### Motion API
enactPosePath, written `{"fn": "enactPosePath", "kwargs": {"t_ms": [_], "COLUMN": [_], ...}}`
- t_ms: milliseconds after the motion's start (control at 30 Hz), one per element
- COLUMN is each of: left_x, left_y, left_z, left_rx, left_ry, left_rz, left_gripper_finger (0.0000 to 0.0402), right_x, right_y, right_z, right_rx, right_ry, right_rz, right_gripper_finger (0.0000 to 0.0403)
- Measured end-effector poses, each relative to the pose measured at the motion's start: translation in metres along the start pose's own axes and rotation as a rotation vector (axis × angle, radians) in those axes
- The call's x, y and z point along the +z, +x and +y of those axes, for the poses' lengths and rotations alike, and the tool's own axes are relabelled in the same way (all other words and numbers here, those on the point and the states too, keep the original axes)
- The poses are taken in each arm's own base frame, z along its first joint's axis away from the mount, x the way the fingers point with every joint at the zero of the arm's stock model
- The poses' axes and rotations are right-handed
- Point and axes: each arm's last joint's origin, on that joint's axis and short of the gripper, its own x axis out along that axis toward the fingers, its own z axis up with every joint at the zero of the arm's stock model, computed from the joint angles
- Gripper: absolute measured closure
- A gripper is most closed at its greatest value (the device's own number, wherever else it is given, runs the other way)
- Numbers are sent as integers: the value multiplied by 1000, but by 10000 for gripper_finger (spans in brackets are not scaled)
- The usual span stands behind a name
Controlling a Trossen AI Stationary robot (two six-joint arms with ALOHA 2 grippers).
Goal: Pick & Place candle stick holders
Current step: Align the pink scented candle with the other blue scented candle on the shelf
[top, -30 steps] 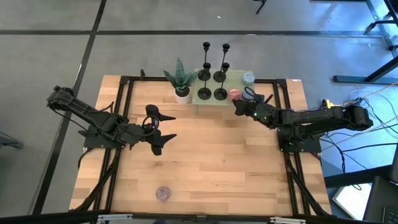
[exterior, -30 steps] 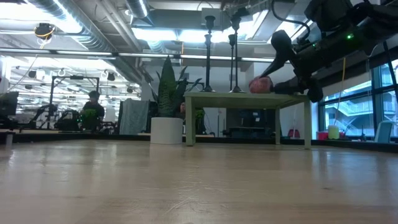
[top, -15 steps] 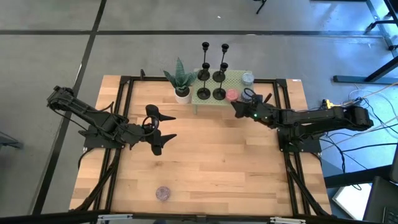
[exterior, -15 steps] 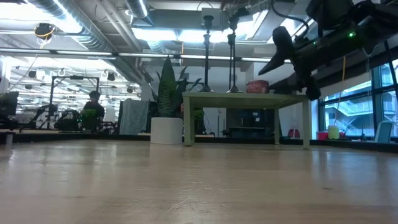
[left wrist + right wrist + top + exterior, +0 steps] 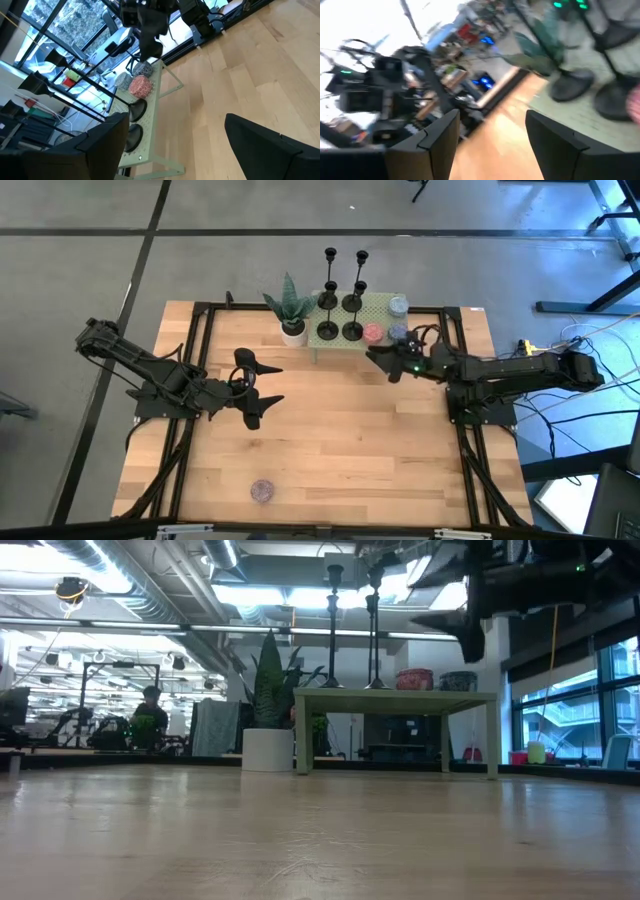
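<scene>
Right gripper [image 5: 378, 361] hung empty with fingers apart, just off the front right corner of the small green table [image 5: 378, 307]. The four candle stick holders [image 5: 341, 316] stood upright on that table, beyond the gripper toward the potted plant [image 5: 289, 308]. Left gripper [image 5: 262, 388] waited spread wide and empty, well apart over the wooden tabletop [image 5: 350, 450].

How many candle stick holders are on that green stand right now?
4 candle stick holders: back left, back right, front left, front right, all on the green stand. None seems hidden.
</scene>
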Motion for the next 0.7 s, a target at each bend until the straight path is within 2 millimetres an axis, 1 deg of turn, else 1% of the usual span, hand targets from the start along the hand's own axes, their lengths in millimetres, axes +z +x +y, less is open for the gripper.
{"fn": "enactPosePath", "kwargs": {"t_ms": [167,267,367,567,600,633,700], "left_x": [0,0,0,0,0,0,0], "left_y": [0,0,0,0,0,0,0], "left_z": [0,0,0,0,0,0,0], "left_rx": [0,3,8,9,9,9,10], "left_ry": [-9,-29,-43,-49,-53,-55,-58], "left_rz": [0,1,3,4,4,4,4], "left_gripper_finger": [75,75,75,75,75,75,75], "right_x": [8,13,18,21,20,19,15], "right_y": [-1,-4,-9,-21,-23,-24,-26], "right_z": [11,19,29,53,57,60,64], "right_rx": [167,282,361,443,436,413,317], "right_ry": [-43,-66,-118,-235,-257,-275,-299], "right_rz": [-35,-58,-73,-56,-40,-22,29], "right_gripper_finger": [174,196,240,365,383,392,393]}}
